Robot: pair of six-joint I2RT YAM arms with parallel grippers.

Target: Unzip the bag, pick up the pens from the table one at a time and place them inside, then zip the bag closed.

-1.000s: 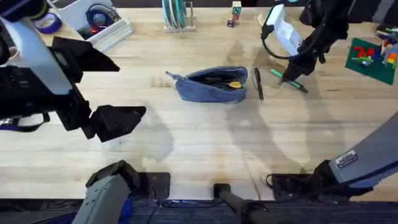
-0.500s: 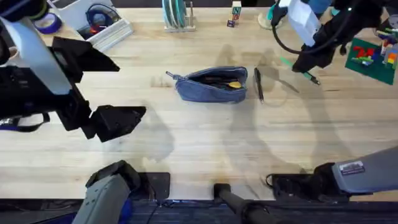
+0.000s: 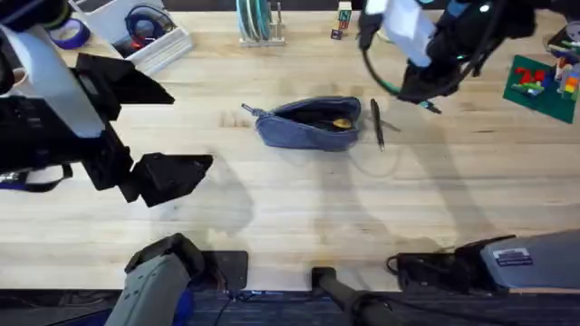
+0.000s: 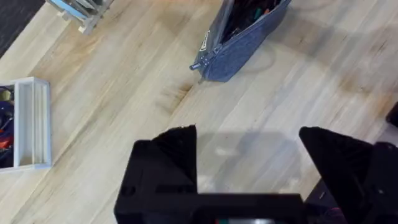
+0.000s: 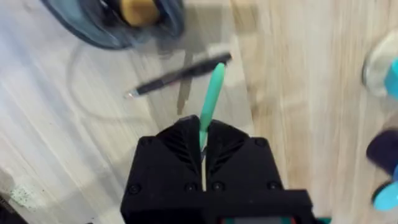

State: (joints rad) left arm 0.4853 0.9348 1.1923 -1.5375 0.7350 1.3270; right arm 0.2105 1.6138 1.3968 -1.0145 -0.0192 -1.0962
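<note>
Bag (image 3: 310, 121) lies unzipped in the middle of the worktop (image 3: 299, 204), its dark mouth gaping, something yellow showing inside near the right end.

Far left, the left gripper (image 4: 249, 158) hangs above bare wood, well apart from the bag, its fingers spread wide and empty; it has not shifted over the last second. Behind it sits a white tray (image 3: 136, 36) of odds and ends, and farther along the back edge a rack of discs (image 3: 256, 23).

Just right of the bag lies the black pen (image 3: 377, 123), untouched and close beside the bag's rounded end.

Farther right, the change: the right gripper (image 5: 203, 142), which a second ago was down at the worktop on the green pen (image 5: 211, 93), has lifted it clear and swung it left toward the bag. Its fingers are clamped around the pen's middle, an end sticking out on either side of them. So the first pick looks done, and what remains for this pen is the carry over the opening and the drop.

In the way: the black pen lies directly under the path, and the bag's mouth is narrow, so the green pen probably needs lining up along the zipper. At the far right sits a green plate of toy bricks (image 3: 541, 83), clear of the work.
</note>
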